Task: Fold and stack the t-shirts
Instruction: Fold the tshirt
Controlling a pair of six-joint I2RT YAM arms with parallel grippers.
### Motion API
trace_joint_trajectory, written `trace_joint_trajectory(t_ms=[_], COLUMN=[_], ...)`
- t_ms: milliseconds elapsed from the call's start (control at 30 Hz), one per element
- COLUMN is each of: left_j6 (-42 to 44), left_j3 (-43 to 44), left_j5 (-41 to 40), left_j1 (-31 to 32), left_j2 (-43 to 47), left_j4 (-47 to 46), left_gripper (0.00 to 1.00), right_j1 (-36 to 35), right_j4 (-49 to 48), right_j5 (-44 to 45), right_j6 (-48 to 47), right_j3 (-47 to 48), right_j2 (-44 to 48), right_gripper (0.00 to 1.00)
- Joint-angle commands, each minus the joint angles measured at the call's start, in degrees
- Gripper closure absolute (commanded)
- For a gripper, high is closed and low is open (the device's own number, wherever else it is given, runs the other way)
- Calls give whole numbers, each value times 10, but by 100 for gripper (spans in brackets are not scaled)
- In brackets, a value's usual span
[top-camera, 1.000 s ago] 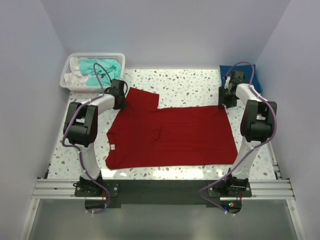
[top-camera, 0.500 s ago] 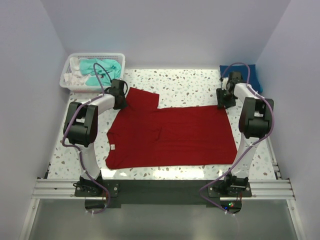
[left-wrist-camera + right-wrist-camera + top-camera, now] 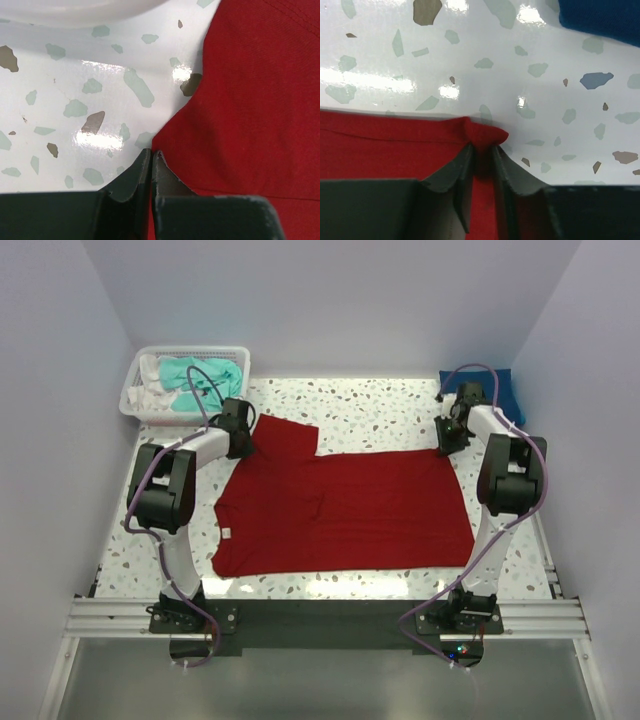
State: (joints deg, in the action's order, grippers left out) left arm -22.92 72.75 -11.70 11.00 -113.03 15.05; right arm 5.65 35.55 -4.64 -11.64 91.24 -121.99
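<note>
The deep red t-shirt (image 3: 340, 510) lies spread flat on the speckled table, with one sleeve (image 3: 287, 435) pointing to the back. My left gripper (image 3: 240, 443) is shut on the shirt's edge beside that sleeve; in the left wrist view its jaws (image 3: 151, 153) are pressed together on the red cloth (image 3: 250, 100). My right gripper (image 3: 447, 443) is closing on the shirt's far right corner; in the right wrist view (image 3: 482, 146) its jaws are around a small bunch of red cloth (image 3: 485, 134). The royal blue t-shirt (image 3: 497, 390) lies folded at the back right. The teal t-shirt (image 3: 200, 378) is in the basket.
A white mesh basket (image 3: 190, 350) stands at the back left with white cloth (image 3: 150, 395) beside the teal shirt; its rim shows in the left wrist view (image 3: 75, 10). The blue shirt's edge (image 3: 600, 15) is just beyond my right gripper. Walls close in on three sides.
My right gripper has come down slightly and is closing on the shirt's corner. The left arm has not moved.
</note>
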Motion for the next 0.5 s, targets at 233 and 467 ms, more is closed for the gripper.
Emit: trace_joint_trajectory(t_ms=[233,467], left_j6=[13,9], left_j3=[-1,5], left_j5=[28,34], left_j1=[-5,-5], left_j2=[1,7], left_j4=[2,3], left_gripper=[100,100], right_j1=[2,2], right_j4=[14,2], right_j5=[-24,-7], right_j6=[9,28], right_j3=[12,-3], right_j2=[-12,-3], right_gripper=[100,62])
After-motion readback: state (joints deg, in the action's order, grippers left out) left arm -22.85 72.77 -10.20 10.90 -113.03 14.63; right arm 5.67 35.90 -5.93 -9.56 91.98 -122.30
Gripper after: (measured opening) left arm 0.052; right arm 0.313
